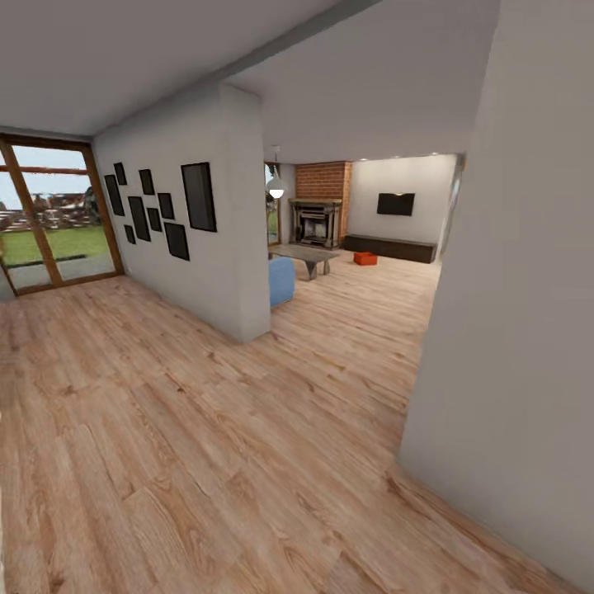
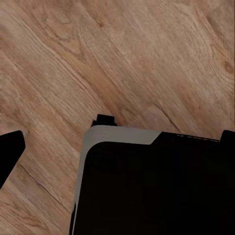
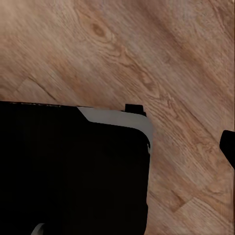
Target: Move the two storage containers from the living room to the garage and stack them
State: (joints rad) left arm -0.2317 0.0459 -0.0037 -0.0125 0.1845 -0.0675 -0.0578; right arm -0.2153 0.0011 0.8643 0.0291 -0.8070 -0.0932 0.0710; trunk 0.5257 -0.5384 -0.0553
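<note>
One orange-red storage container (image 1: 365,258) sits far ahead on the living-room floor (image 1: 247,429), just before the long dark cabinet (image 1: 389,247), slightly right of centre. Neither end effector's opening can be told; neither arm is clearly nearer.

Light wood plank floor (image 1: 206,429) runs from the near foreground through an opening into the far living room. Far off on this floor sits one small orange-red storage container (image 1: 365,258), just in front of a long dark low cabinet (image 1: 389,247). Near it stand a low grey table (image 1: 305,255) and a blue seat (image 1: 281,280).
</note>
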